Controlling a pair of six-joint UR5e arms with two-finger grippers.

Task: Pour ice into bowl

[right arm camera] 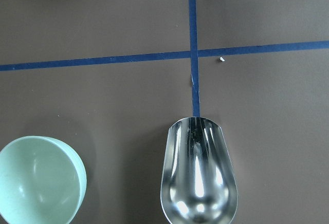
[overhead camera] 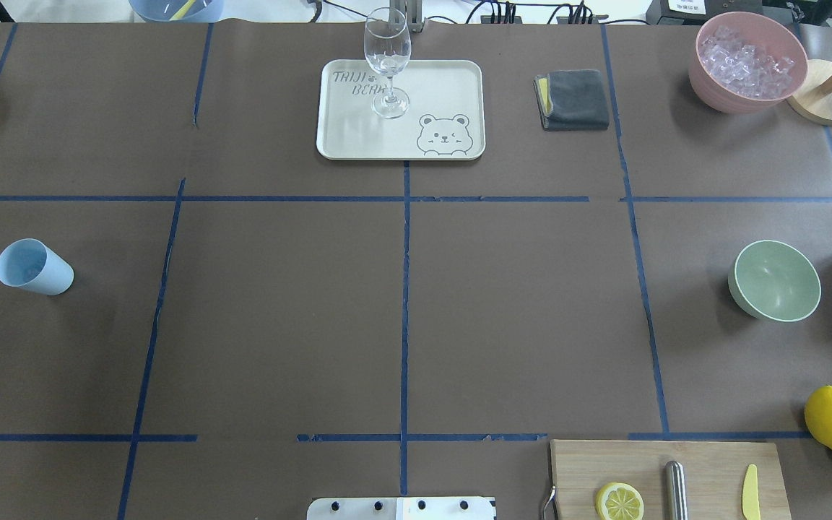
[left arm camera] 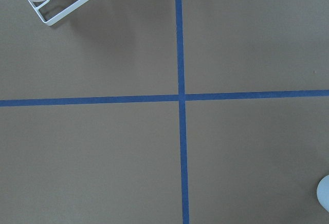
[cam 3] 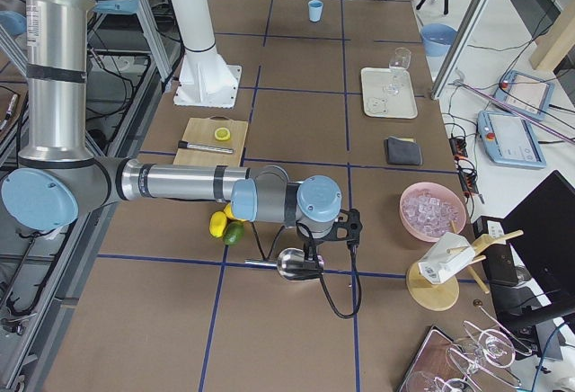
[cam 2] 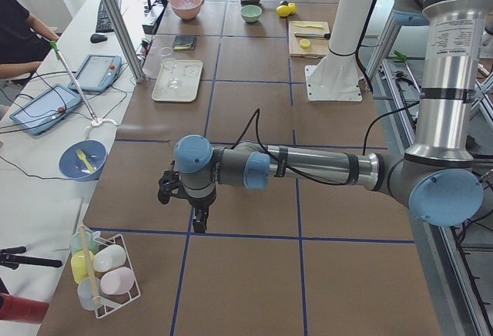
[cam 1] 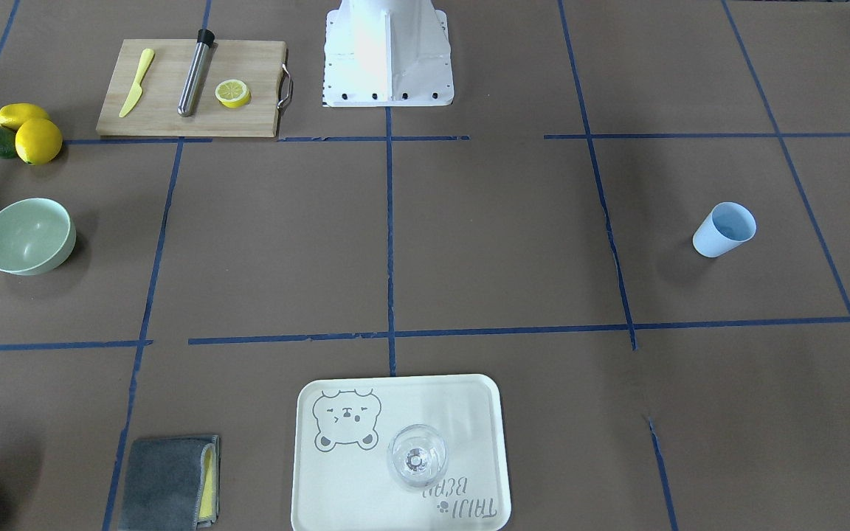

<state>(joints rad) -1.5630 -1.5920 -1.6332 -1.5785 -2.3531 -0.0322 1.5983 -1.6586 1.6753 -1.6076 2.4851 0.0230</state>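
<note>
Steel scoop (right arm camera: 199, 175) sits right under the right gripper (cam 3: 311, 253); the fingers are open, not clamped on it. Beside it, not touching, stands the mint-green bowl (overhead camera: 774, 280), upright. Far across the table (overhead camera: 279, 325), the left gripper (cam 2: 199, 226) hovers, fingers also open. Nothing shows what the blue cup (overhead camera: 33, 267) holds.

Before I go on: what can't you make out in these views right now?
Left gripper: exterior left view only, small; but open.
Right gripper: exterior right view only; but it is not holding the metal scoop.
Blue cup: contents too small to read in both fixed table views.
Bowl: cut off by the right wrist view's bottom edge.
</note>
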